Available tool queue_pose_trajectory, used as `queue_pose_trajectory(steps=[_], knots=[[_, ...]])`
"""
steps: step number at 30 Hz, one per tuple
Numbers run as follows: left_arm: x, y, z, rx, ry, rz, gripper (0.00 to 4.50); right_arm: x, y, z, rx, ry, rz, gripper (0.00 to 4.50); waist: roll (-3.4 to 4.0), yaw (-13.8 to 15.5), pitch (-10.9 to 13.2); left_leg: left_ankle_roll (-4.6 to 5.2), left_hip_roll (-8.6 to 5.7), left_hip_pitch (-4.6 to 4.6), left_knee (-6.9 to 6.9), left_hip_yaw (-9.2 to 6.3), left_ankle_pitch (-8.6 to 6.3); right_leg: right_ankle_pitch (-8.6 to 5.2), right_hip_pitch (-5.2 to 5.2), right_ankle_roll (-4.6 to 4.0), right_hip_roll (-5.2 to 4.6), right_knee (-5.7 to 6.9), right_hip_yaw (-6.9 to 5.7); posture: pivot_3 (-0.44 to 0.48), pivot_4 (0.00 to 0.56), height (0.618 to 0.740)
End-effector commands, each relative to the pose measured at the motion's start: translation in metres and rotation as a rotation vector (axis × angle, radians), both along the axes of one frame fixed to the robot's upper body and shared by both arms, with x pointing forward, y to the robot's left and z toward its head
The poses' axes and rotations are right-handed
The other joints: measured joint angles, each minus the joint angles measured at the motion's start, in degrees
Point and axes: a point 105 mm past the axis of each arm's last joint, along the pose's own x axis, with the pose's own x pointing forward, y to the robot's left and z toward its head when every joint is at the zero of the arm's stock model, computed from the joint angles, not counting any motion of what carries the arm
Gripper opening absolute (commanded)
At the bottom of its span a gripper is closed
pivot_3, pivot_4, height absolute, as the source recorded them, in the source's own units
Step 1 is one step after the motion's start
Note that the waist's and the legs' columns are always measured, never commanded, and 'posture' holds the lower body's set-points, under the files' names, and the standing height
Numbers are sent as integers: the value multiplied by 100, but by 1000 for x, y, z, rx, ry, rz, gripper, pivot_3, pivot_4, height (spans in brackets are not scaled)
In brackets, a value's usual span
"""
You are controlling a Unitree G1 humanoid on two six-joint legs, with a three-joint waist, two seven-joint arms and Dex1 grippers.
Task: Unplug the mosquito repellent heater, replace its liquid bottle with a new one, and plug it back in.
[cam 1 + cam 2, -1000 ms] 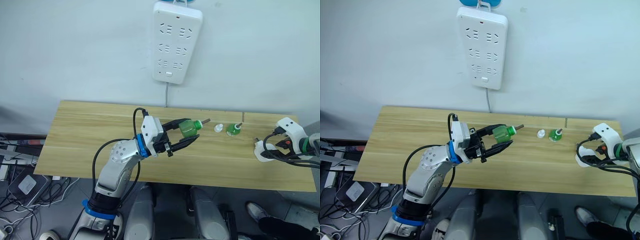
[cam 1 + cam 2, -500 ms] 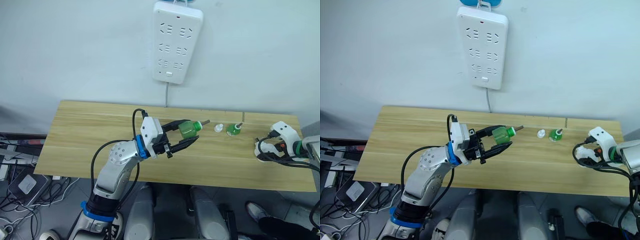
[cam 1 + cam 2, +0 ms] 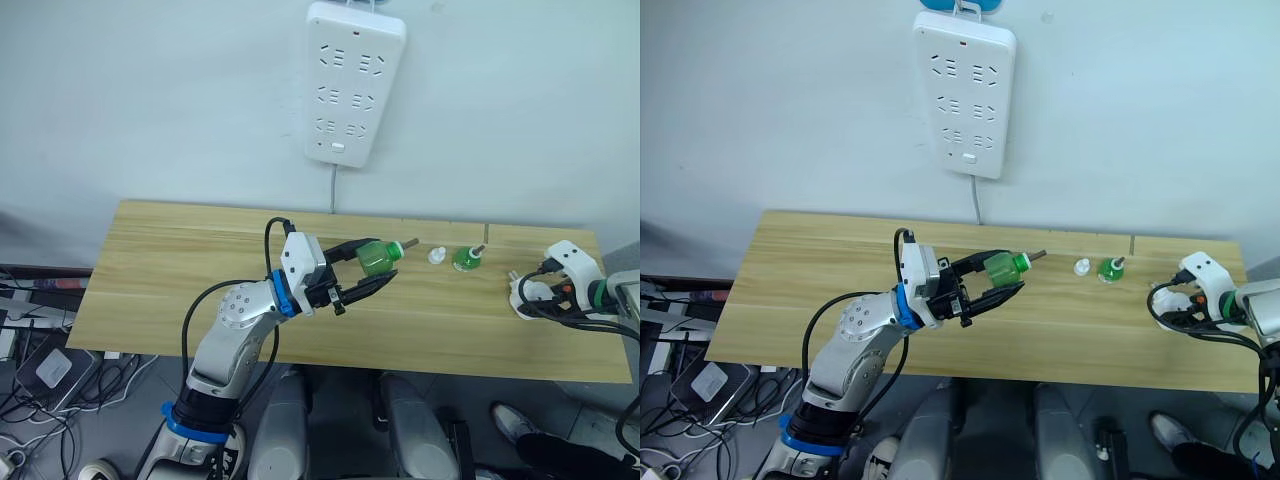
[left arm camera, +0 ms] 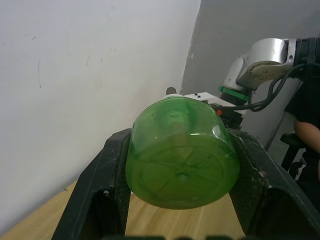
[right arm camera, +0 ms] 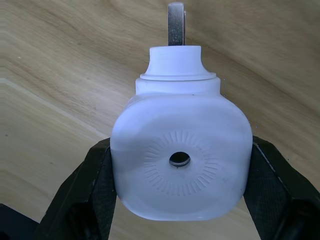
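A green liquid bottle (image 3: pixel 378 257) is clamped sideways in the left gripper (image 3: pixel 362 270) over the wooden table (image 3: pixel 160 270), neck aimed rightward for fitting, while the mosquito repellent heater (image 5: pixel 180 159) is gripped by the right gripper (image 3: pixel 545 291) at the table's right end, both arms reaching inward.

A light wooden surface (image 3: pixel 180 270) ran across the middle of the frame, set against a pale wall. Toward its upper right edge lay a small white cap (image 3: pixel 437 257) and, just beside it to the right, a small green bottle (image 3: pixel 465 259) with a thin wick pointing up.
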Motion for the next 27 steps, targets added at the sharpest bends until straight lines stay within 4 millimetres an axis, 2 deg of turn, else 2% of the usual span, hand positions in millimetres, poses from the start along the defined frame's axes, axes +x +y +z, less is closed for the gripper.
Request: queue_pose_trajectory(steps=[1, 3, 7, 9, 11, 14, 19, 27], knots=[[-10, -5, 11, -28, -52, -52, 2265, -8, -9, 37, 87, -27, -42, 2998, 8, 5, 4, 0, -2, 0, -1, 1, 0, 0, 0, 0, 0, -2, 0, 60, 426, 740], [-13, -5, 13, -30, -63, -74, 2265, -22, -1, 58, 231, 28, -44, 2998, 18, 8, 5, 0, -6, -2, -1, 2, 0, 0, 0, 0, 0, -6, 0, 44, 413, 740], [-20, -4, 20, -40, -96, -136, 2265, -61, 30, 113, 577, 140, 34, 2998, 26, 9, 6, 1, -4, -4, -3, 0, 0, 0, -1, -1, -2, -11, -3, 32, 405, 740], [-24, -4, 22, -36, -119, -180, 2265, -69, 49, 142, 763, 148, 62, 2998, 24, -13, 3, 1, 6, -4, -4, -2, -1, 1, 1, -2, -2, -17, -4, 15, 389, 740], [-28, -4, 23, -29, -142, -219, 2265, -75, 63, 159, 869, 160, 109, 2998, 24, -33, 3, 1, 14, -3, -2, 0, -1, 6, 1, -11, -1, -16, -3, 6, 381, 740], [-30, -11, 26, -31, -172, -266, 2265, -76, 82, 166, 943, 165, 201, 2998, 24, -27, 2, 0, 13, -3, 0, -3, 0, 7, 0, -12, 3, -14, -8, 3, 377, 740], [-29, -21, 24, -20, -185, -296, 2265, -79, 103, 167, 997, 184, 262, 2998, 23, -21, 2, 2, -9, -19, 0, 3, -1, 8, -1, -8, 4, -32, -6, 8, 370, 740], [-30, -26, 26, -31, -191, -307, 2265, -80, 123, 174, 1050, 166, 283, 2998, 23, -16, 2, 5, -6, -29, 1, 1, -2, 11, -3, -5, 3, -45, -12, 15, 365, 740]])
